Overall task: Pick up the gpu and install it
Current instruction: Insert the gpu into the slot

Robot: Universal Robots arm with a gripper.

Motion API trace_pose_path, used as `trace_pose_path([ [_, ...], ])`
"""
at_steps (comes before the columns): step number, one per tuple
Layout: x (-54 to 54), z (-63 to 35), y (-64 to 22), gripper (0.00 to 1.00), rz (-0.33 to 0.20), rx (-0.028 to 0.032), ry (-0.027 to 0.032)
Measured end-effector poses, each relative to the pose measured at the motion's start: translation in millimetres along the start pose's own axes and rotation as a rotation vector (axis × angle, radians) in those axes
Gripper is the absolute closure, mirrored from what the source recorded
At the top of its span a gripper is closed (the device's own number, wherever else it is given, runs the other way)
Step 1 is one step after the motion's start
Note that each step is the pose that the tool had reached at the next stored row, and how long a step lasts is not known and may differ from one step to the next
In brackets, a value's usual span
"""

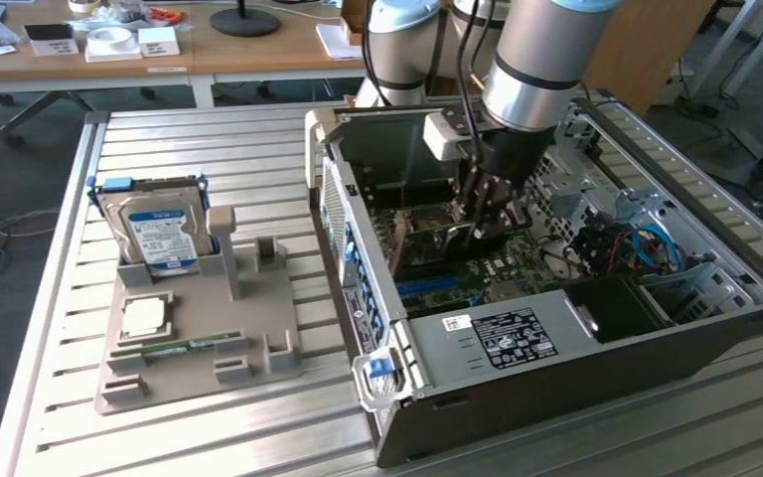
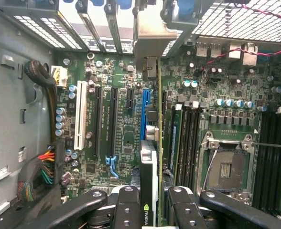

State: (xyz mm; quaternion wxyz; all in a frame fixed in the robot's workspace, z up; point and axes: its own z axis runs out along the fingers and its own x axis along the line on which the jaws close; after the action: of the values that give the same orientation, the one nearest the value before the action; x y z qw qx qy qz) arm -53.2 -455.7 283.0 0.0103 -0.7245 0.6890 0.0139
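Pinching the gpu [image 2: 150, 157] by its two flat faces, the gripper [image 2: 149, 202] has its dark fingers [image 2: 126, 205] pressed against the card on either side. The gripper [image 1: 483, 204] points straight down into the open computer case [image 1: 554, 368]. Above it the arm [image 1: 540, 60] stands nearly vertical, leaning slightly toward the exterior view's right at its upper end.

The gpu stands on edge inside the case, over the motherboard [image 2: 124, 138]. Its long axis runs parallel to the expansion slots and lies directly along the blue slot [image 2: 145, 109]. The pale metal bracket [image 2: 150, 36] points toward the case wall with the slot covers, on the exterior view's left. Whether the card's edge is seated in the slot cannot be told.

Well apart from the case, on the exterior view's left of the table [image 1: 196, 437], a grey holder [image 1: 223, 373] carries a hard drive [image 1: 163, 234] and a memory stick [image 1: 176, 348].
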Motion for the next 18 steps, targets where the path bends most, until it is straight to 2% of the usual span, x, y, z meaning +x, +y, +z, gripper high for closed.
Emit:
trace_pose_path([
  [5, -0.9, 0.1, 0.4, 0.73, 0.0, 0.0001, 0.0001],
  [13, -1.1, 0.5, 6.3, 0.73, 0.0, 0.001, 0.0],
  [18, -0.4, 5.7, 7.6, 0.73, 0.0, 0.0009, 0.0001],
])
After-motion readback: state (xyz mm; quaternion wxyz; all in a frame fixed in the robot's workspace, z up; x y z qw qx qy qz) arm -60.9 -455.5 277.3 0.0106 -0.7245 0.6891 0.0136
